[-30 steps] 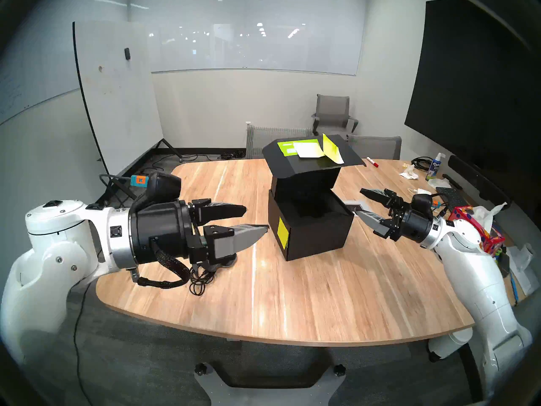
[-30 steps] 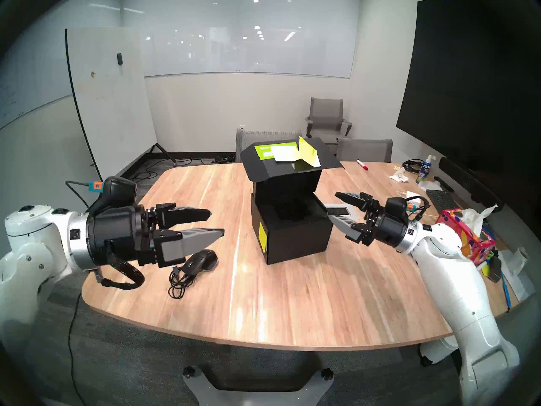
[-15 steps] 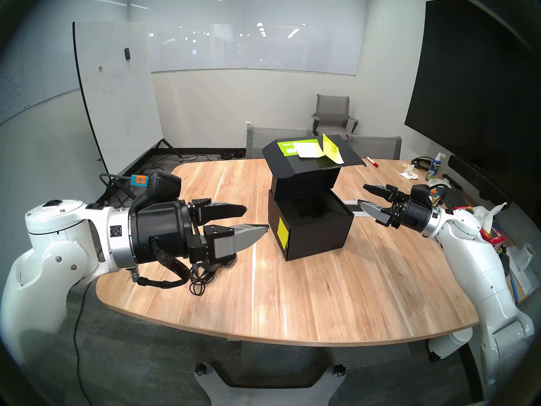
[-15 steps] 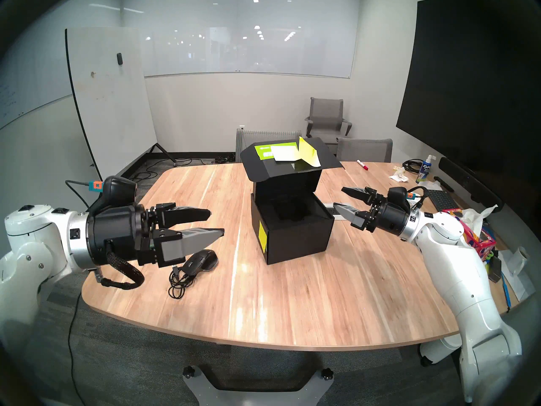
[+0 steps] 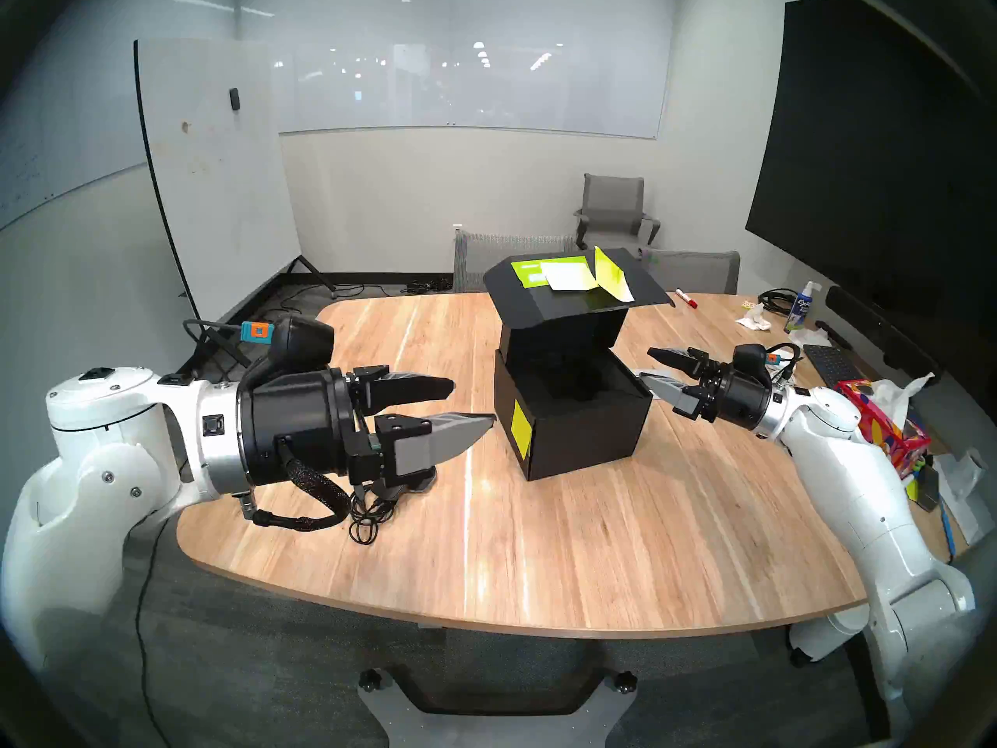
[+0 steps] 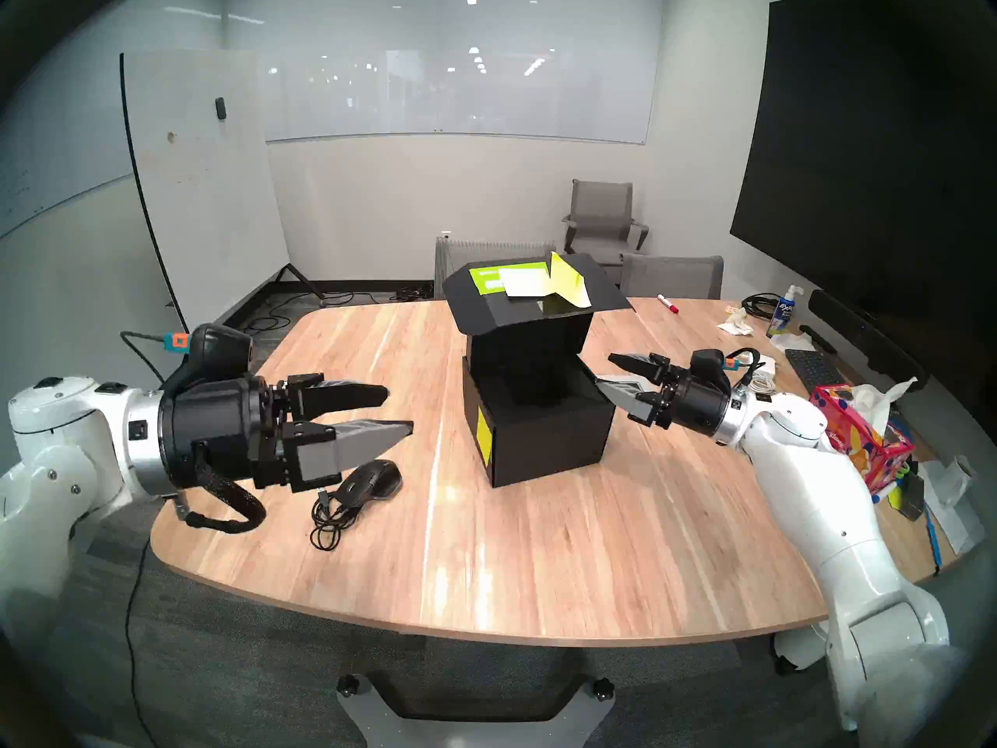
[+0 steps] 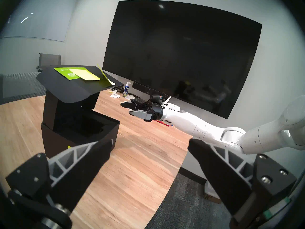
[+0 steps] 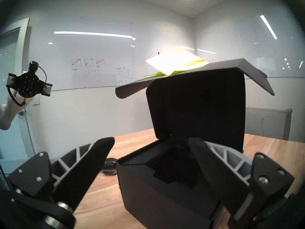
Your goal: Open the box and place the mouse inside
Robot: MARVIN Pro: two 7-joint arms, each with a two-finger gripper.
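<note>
The black box [image 5: 582, 434] [image 6: 545, 444] stands mid-table, its flap lid [image 5: 572, 293] raised and carrying green and yellow stickers; the dark insert shows inside. The black mouse [image 6: 372, 480] [image 8: 109, 165] lies on the table left of the box with its coiled cable [image 5: 367, 520]. My left gripper [image 5: 472, 404] [image 7: 149, 142] hovers open and empty well above the mouse. My right gripper [image 5: 646, 365] [image 8: 151, 140] is open and empty at the box's upper right edge, its lower finger close to the rim; whether it touches the rim is unclear.
A red floral tissue box [image 5: 885, 423], a keyboard [image 5: 833, 363], a spray bottle [image 5: 801, 307], crumpled tissues and a red marker [image 5: 686, 298] crowd the table's right side. Grey chairs [image 5: 696, 272] stand behind the table. A whiteboard [image 5: 216, 175] stands at the far left.
My right gripper has moved left, closer to the box's right rim, still open. The left arm, box and mouse have not moved.
</note>
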